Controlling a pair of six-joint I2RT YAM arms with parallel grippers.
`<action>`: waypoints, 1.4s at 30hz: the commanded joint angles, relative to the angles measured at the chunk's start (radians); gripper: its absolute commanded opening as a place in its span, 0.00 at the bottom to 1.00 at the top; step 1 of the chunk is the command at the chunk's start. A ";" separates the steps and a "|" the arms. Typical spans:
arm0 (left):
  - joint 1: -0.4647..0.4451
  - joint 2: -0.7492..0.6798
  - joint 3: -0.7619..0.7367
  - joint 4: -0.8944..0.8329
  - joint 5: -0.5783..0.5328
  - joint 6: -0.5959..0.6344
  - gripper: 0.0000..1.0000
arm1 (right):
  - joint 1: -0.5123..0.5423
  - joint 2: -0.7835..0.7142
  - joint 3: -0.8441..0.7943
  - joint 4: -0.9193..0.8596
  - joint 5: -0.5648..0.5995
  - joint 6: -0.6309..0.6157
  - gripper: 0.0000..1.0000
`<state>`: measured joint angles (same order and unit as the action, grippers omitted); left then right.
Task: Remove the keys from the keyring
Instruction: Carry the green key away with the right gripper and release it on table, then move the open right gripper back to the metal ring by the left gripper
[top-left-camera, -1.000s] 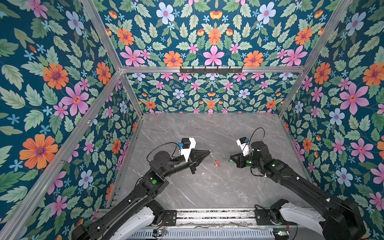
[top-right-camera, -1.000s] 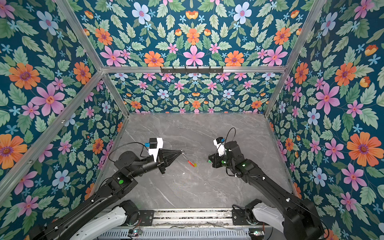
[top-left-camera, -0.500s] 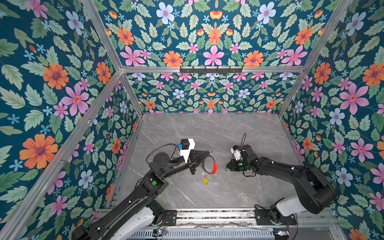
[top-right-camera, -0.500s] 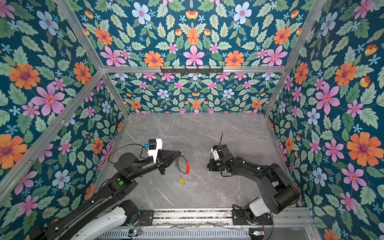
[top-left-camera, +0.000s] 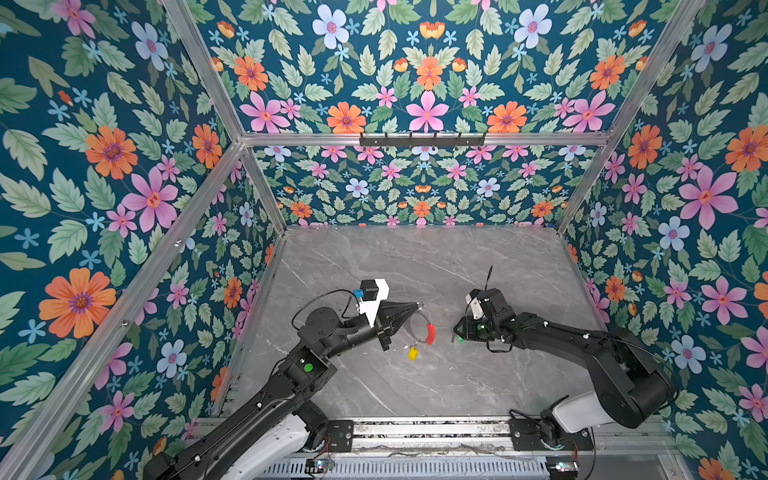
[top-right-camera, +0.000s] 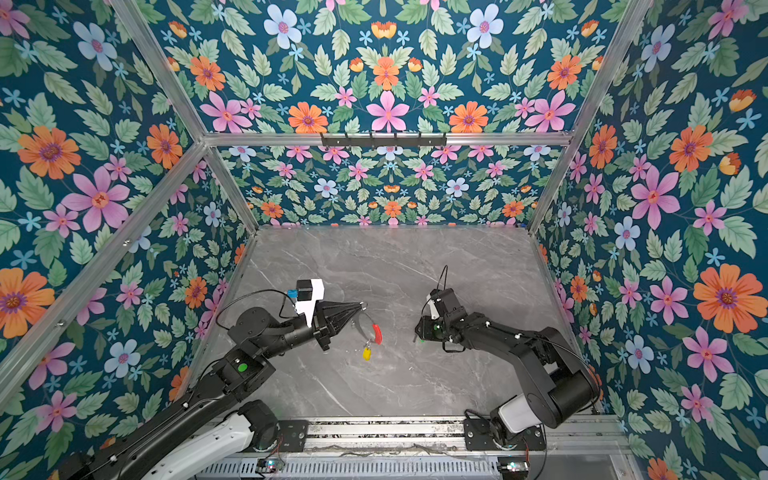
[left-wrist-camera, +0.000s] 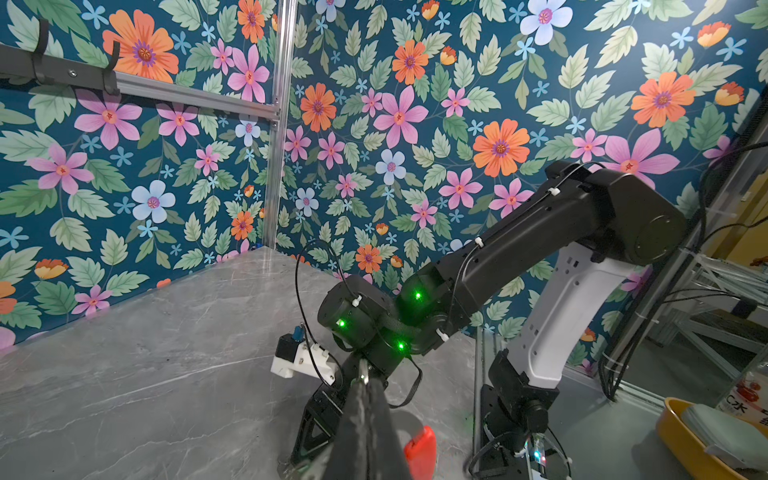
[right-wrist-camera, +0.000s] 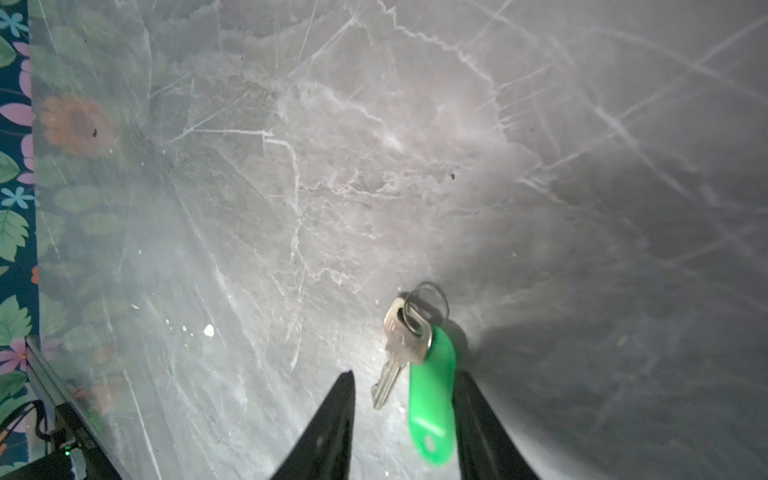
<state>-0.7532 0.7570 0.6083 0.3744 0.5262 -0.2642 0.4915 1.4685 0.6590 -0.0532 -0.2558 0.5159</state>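
**Green key off the loop, yellow key left on it**

The keyring (top-left-camera: 430, 333) is pinched at its wire by the left end effector (top-left-camera: 419, 306), whose fingers are pressed together. The loop hangs beneath the tip, with the red sleeve (left-wrist-camera: 420, 451) on its outer arc and the yellow key (top-left-camera: 412, 353) dangling at the bottom. The green key (right-wrist-camera: 430, 399) lies flat on the counter (top-left-camera: 415, 257), well apart from the loop, between the spread jaws of the right end effector (right-wrist-camera: 404, 376). Nothing is gripped there.

The wire is judged thin, light and springy, so swinging and twisting are to be expected when it is pulled. The keys are small and stiff, and the metal blades are likely slick. The plastic head is judged the better place to be taken, being broader.

The left arm is stretched forward, its wrist pointed toward the middle. The right arm is folded low, its wrist tipped down at the counter.
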 joint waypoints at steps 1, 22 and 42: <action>0.001 -0.003 0.001 0.047 0.001 -0.011 0.00 | 0.000 -0.036 0.012 -0.050 0.066 0.009 0.44; 0.000 0.044 0.031 0.046 -0.009 -0.016 0.00 | 0.069 -0.641 0.091 0.114 -0.221 -0.092 0.50; 0.000 0.077 0.041 0.069 0.001 -0.025 0.00 | 0.349 -0.407 0.287 -0.053 -0.118 -0.322 0.47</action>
<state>-0.7532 0.8345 0.6418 0.3958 0.5190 -0.2863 0.8391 1.0489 0.9356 -0.0746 -0.4229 0.2291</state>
